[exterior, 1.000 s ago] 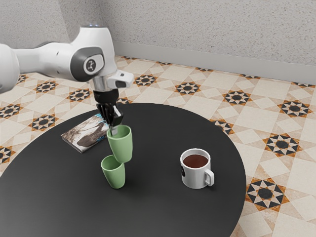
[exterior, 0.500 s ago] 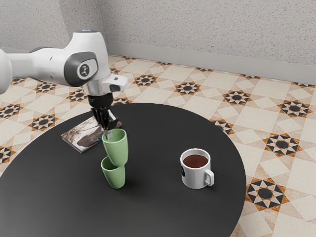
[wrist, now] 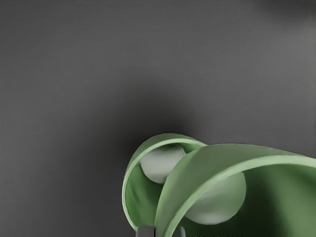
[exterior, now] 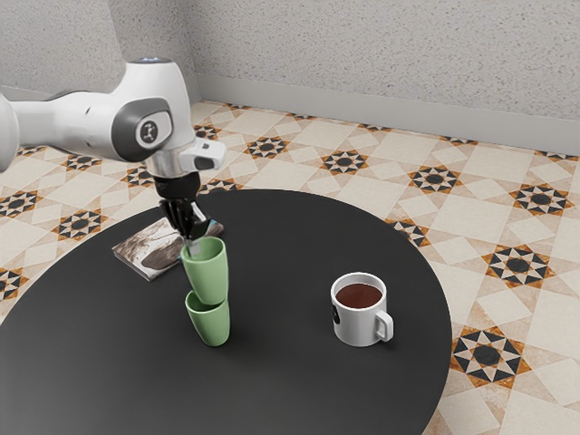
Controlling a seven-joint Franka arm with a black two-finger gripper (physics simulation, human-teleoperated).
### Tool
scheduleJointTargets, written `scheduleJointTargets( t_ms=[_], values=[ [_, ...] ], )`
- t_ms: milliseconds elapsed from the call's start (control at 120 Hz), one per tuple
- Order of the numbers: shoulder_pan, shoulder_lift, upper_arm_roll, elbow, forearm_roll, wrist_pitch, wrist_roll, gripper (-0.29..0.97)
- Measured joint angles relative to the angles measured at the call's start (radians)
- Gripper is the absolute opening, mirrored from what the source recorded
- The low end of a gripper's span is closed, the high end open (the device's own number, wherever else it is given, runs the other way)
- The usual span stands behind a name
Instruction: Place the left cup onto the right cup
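Observation:
My gripper (exterior: 193, 241) is shut on the rim of a green handleless cup (exterior: 206, 270), which hangs upright. Its base sits just above, or slightly inside, the mouth of a second green cup (exterior: 208, 319) standing on the round black table (exterior: 299, 381). In the wrist view the held cup (wrist: 247, 192) is large and close under my hand, and the lower cup (wrist: 143, 182) shows behind it, its opening partly covered. I cannot tell whether the two cups touch.
A white mug of dark coffee (exterior: 361, 309) stands to the exterior view's right of the cups, handle toward the right. A book or magazine (exterior: 152, 245) lies at the table's far left edge, behind my gripper. Tiled floor surrounds the table.
My arm has carried the held cup toward the exterior view's left and down, from offset to the right of the standing cup to nearly straight above it.

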Motion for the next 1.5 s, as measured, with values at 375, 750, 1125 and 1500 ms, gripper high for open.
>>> scheduleJointTargets(
  t_ms=[375,750,1125,1500],
  values=[
    [0.02,-0.021,0.0,-0.032,0.0,0.022,-0.001,-0.11],
    [0.051,-0.008,0.0,-0.032,0.0,0.027,0.0,-0.11],
    [0.018,0.005,0.0,-0.032,0.0,0.028,-0.002,-0.11],
    [0.033,0.012,-0.001,-0.035,-0.003,0.025,-0.01,0.19]
  ],
)
